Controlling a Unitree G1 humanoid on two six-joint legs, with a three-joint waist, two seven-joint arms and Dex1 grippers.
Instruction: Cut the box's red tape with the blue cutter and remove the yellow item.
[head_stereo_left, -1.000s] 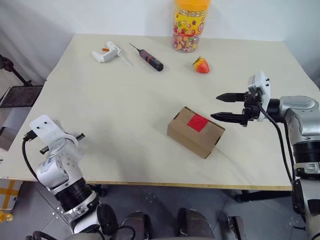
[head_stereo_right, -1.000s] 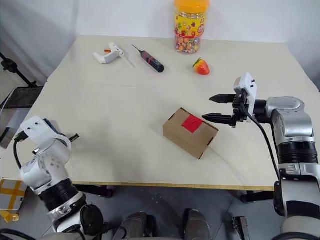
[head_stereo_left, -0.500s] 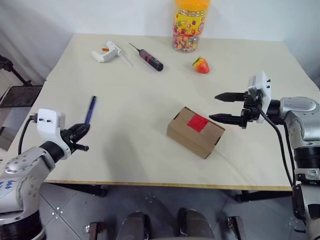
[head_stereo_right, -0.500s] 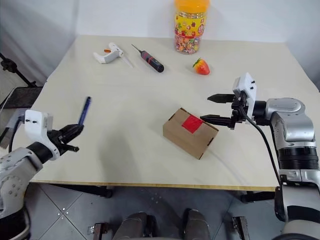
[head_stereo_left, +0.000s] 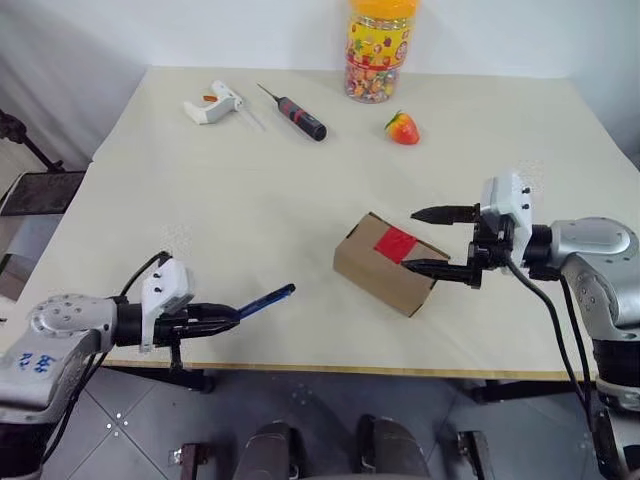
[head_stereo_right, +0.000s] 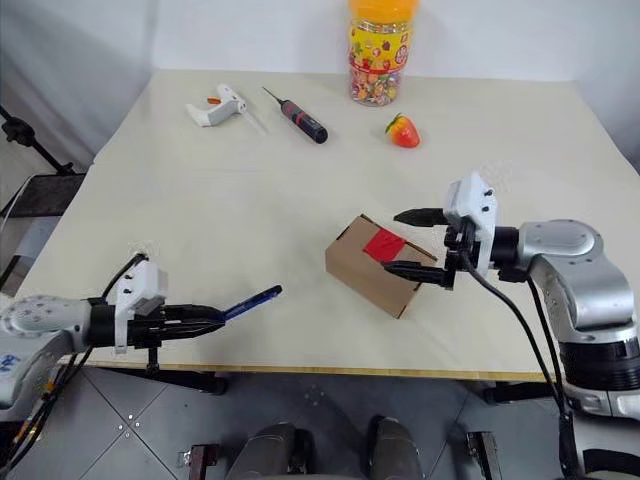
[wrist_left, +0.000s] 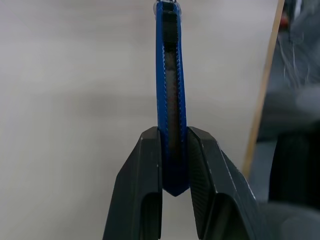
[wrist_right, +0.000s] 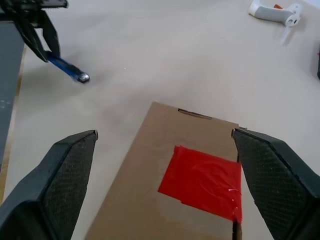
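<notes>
left gripper (head_stereo_left: 232, 314) clamped, right gripper (head_stereo_left: 426, 241) agape

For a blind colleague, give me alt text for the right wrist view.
The open right gripper straddles the box, its red tape uncut. Beyond, the left gripper holds the blue cutter.

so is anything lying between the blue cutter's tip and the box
Nothing: bare table separates the blue cutter from the box, as both eye views and the right wrist view show.
</notes>
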